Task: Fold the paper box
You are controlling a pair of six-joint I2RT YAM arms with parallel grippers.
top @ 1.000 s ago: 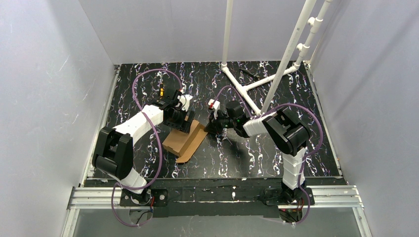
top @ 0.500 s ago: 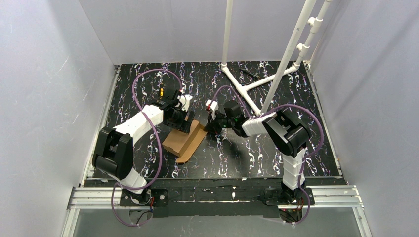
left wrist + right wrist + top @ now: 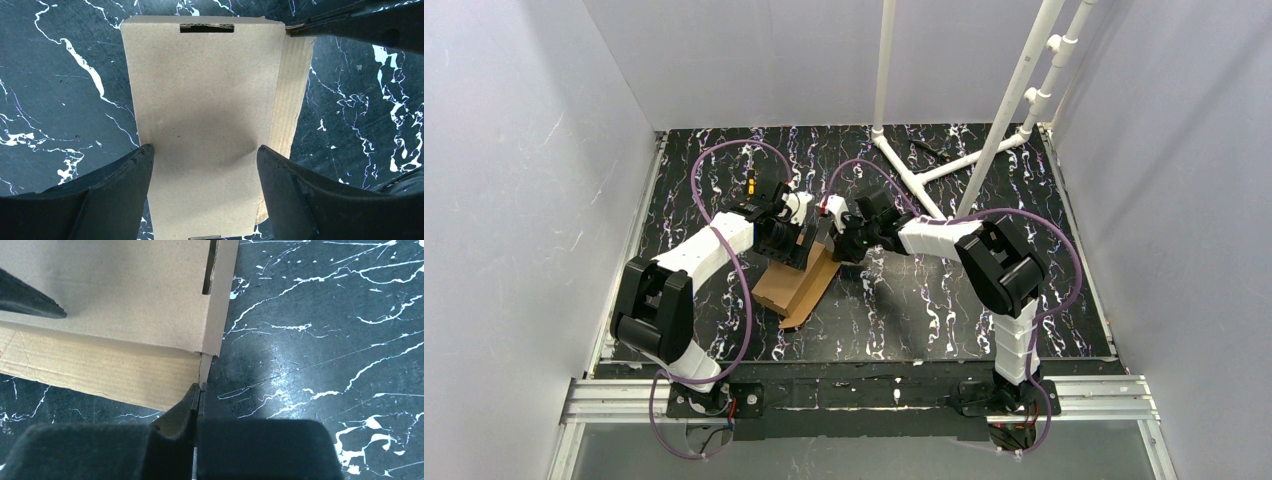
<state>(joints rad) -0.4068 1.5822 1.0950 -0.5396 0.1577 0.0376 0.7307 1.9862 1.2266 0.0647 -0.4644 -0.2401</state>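
Your paper box (image 3: 796, 285) is plain brown corrugated cardboard, partly folded: a flat, smooth top panel with a narrow slot (image 3: 206, 28) cut near one short edge, and a ribbed side flap sloping down from one long edge to the table (image 3: 924, 300). It lies a little left of centre on the black, white-veined surface, between the two arms. You have one box, two arms, two purple cables (image 3: 724, 150) looping over them, and three white pipes (image 3: 884, 60) rising at the back right. Your left gripper (image 3: 202, 149) points down over the far end of the panel with its jaws wide apart, one fingertip at each long edge; you cannot tell whether they squeeze it. That arm bends out to the left and reaches forward and inward. Your right gripper (image 3: 199, 390) has its fingers pressed together, pinching the thin edge of a flap at the box's corner. That arm rises from its base, bends at the elbow and stretches low and leftward across the table.
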